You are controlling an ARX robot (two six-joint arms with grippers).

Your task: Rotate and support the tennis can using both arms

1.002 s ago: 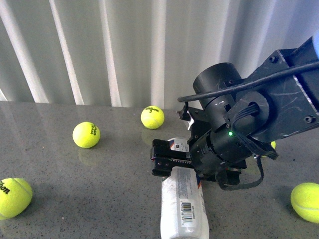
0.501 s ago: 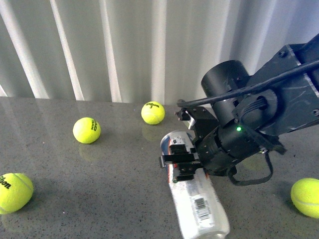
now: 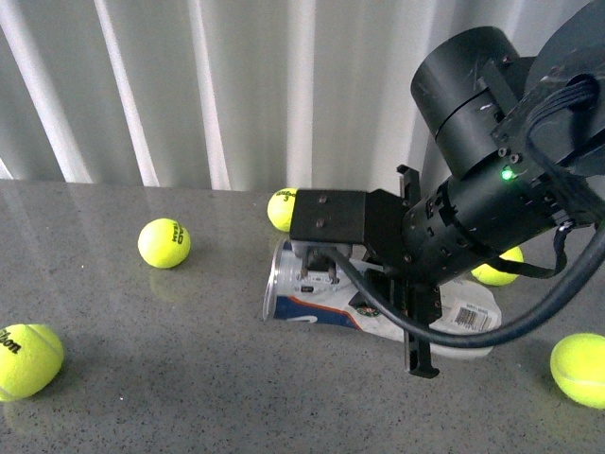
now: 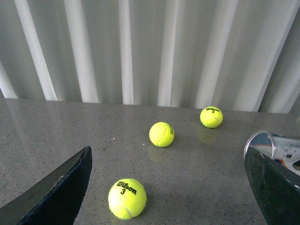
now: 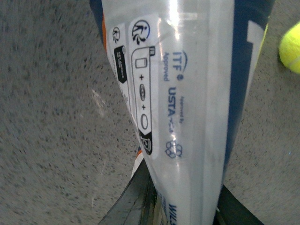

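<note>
The tennis can [image 3: 317,307] lies on its side across the grey table, silver rim to the left and barcode end to the right. My right gripper [image 3: 373,288] is shut on the can's middle, with the bulky black right arm [image 3: 492,189] above it. In the right wrist view the can [image 5: 187,93] fills the frame between the two black fingers [image 5: 133,199] of the right gripper [image 5: 185,206]. My left gripper [image 4: 168,154] is open and empty, low over the table. The can's rim [image 4: 262,143] shows just past its right-hand finger [image 4: 276,187]. The left arm is out of the front view.
Yellow tennis balls lie around the table: left [image 3: 164,243], near left [image 3: 28,361], behind the can [image 3: 281,208], right [image 3: 579,369], and behind the arm [image 3: 496,272]. One ball [image 4: 127,198] sits beyond the gap between the left jaws. A white pleated curtain [image 3: 189,85] stands behind.
The right gripper has turned the can from pointing toward the camera to lying crosswise, rim to the left. The right arm has swung up and closer to the camera.
</note>
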